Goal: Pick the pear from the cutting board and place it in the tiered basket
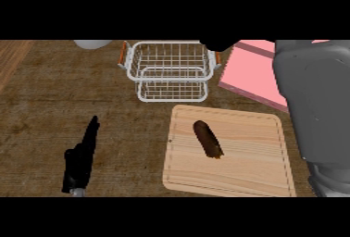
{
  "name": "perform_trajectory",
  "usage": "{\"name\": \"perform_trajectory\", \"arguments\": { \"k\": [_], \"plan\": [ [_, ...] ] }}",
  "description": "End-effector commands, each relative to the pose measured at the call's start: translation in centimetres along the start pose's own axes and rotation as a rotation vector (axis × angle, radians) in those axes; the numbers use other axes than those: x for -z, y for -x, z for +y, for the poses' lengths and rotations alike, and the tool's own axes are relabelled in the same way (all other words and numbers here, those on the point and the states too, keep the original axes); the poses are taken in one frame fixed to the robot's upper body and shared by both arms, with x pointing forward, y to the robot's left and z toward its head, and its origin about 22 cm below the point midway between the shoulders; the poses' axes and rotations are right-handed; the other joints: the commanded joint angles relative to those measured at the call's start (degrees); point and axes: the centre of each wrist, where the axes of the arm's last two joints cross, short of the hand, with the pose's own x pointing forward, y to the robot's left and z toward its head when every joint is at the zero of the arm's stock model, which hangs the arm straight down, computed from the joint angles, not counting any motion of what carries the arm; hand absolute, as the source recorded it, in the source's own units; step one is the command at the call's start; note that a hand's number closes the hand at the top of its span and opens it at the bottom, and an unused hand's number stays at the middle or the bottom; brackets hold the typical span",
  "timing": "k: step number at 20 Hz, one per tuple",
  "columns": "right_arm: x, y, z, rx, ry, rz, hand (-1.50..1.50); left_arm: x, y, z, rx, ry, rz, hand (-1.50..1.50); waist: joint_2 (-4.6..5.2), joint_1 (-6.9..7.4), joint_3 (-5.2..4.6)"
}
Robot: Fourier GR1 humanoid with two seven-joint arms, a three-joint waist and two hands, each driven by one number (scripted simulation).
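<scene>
Now, board room: pear (208, 139) lies alone mid-left on the cutting board (253, 162), bare wood all round
Pear axis: long, upper-left to lower-right
Tiered basket (171, 69): beyond the board's far edge
Left hand (80, 159): fingers straight, over the counter (41, 115)
Right hand (219, 45): fingers unclear

The counter (82, 106) is of dark brown wood grain. At its far right lies a pink box-like rack. At its far left edge shows a pale rounded object (92, 44), partly cut off.
</scene>
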Motion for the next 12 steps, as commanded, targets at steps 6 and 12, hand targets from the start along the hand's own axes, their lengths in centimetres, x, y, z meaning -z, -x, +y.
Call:
{"name": "perform_trajectory", "arguments": {
  "k": [6,12],
  "plan": [
    [4.1,-1.3,6.1,-0.055,-0.046,0.018,1.5,-0.6,0.9,0.1,0.0,-0.007,0.046,0.0,0.2,0.29,-0.23],
    [4.4,0.0,11.6,-0.041,-0.073,0.063,1.5,1.3,1.0,-0.1,-0.002,-0.006,0.054,0.0,0.28,-0.19,-0.25]
  ]
}}
